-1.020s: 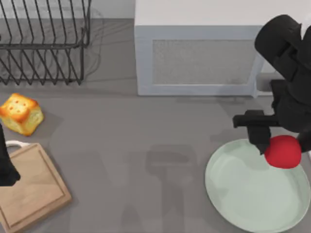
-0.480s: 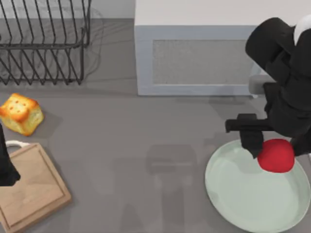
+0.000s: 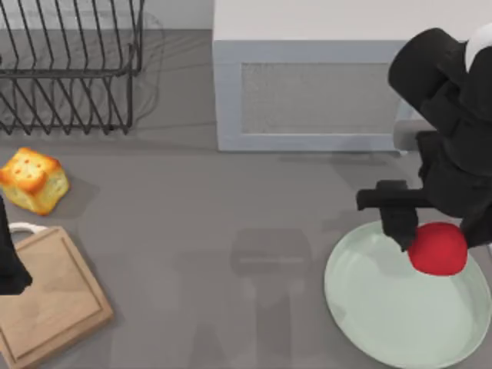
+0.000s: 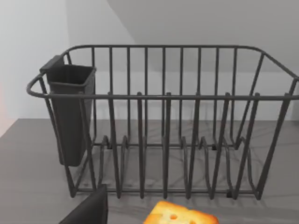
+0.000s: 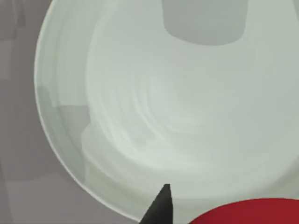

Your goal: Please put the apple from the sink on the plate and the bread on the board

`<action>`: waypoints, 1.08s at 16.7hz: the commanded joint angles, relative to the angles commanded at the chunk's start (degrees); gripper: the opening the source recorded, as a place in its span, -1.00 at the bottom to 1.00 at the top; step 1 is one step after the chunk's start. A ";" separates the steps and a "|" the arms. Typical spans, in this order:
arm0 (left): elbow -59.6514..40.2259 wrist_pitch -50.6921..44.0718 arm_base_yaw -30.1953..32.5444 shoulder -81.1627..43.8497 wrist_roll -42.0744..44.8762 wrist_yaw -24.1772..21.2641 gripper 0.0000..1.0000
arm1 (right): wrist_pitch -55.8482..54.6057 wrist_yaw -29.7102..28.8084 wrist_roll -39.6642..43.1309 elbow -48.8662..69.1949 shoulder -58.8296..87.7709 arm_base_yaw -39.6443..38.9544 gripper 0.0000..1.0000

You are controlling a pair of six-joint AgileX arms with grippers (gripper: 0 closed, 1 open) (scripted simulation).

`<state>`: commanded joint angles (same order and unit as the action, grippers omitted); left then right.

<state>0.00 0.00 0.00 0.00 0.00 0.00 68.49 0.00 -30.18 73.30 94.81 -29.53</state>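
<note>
Since a second ago the right gripper (image 3: 434, 242) has carried the apple (image 3: 438, 248) left and a touch lower, so it now hangs at the lower right of the top view, over the upper right part of the plate (image 3: 369, 307). Its fingers look clamped on the apple, though the arm hides much of the grip. At far left, the bread (image 3: 32, 180) sits just above the board (image 3: 50, 300), where the left arm is parked.

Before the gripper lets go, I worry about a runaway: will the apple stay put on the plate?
Probably, though the apple is smooth and round, so it may roll. The plate has a raised rim that should catch it. The right gripper holds it off-centre.
</note>
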 joint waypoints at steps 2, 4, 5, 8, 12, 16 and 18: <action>0.00 0.00 0.00 0.00 0.00 0.00 1.00 | 0.00 0.00 0.00 0.00 0.00 0.00 0.66; 0.00 0.00 0.00 0.00 0.00 0.00 1.00 | 0.00 0.00 0.00 0.00 0.00 0.00 0.96; 0.00 0.00 0.00 0.00 0.00 0.00 1.00 | 0.00 0.00 0.00 0.00 0.00 0.00 1.00; 0.00 0.00 0.00 0.00 0.00 0.00 1.00 | 0.00 0.00 0.00 0.00 0.00 0.00 1.00; 0.00 0.00 0.00 0.00 0.00 0.00 1.00 | 0.00 0.00 0.00 0.00 0.00 0.00 1.00; 0.00 0.00 0.00 0.00 0.00 0.00 1.00 | -1.34 0.00 0.63 -1.42 -1.61 0.69 1.00; 0.00 0.00 0.00 0.00 0.00 0.00 1.00 | -4.37 0.00 1.97 -4.62 -5.67 2.00 1.00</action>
<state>0.00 0.00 0.00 0.00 0.00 0.00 64.13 0.00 -28.21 68.68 89.14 -27.53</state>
